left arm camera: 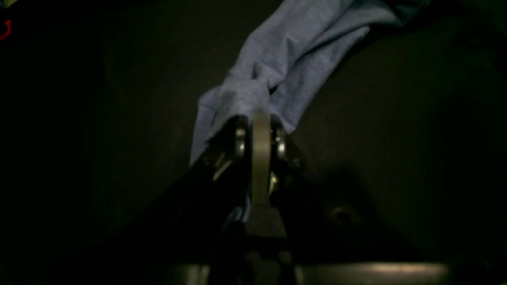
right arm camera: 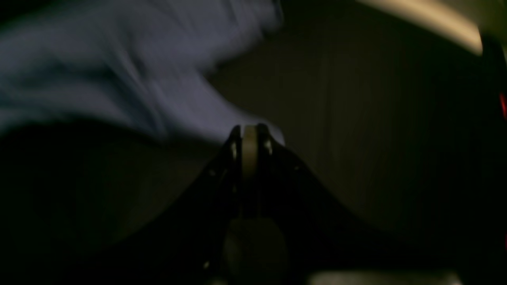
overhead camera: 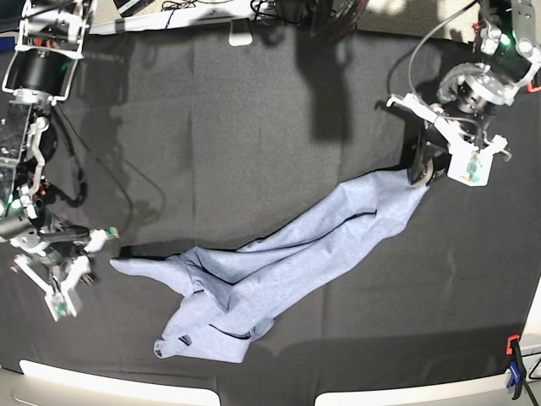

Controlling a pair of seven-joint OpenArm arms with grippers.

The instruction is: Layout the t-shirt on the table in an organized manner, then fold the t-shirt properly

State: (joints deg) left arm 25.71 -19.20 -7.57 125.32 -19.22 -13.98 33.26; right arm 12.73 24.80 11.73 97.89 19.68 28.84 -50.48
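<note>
The light blue-grey t-shirt [overhead camera: 287, 262] lies stretched in a rumpled diagonal band across the black table [overhead camera: 237, 127], from lower left to upper right. My left gripper [overhead camera: 420, 176] is shut on the shirt's upper right end. In the left wrist view the fabric [left arm camera: 293, 51] bunches at the closed left gripper [left arm camera: 259, 118]. My right gripper [overhead camera: 121, 251] is shut on the shirt's left tip. The right wrist view is blurred, with cloth [right arm camera: 119, 67] reaching the closed right gripper [right arm camera: 249, 132]. A crumpled part lies near the front edge.
An orange and blue clamp [overhead camera: 513, 359] grips the table cloth at the front right corner. Cables and equipment [overhead camera: 279, 13] sit along the back edge. The table's pale front edge [overhead camera: 110, 381] runs along the bottom.
</note>
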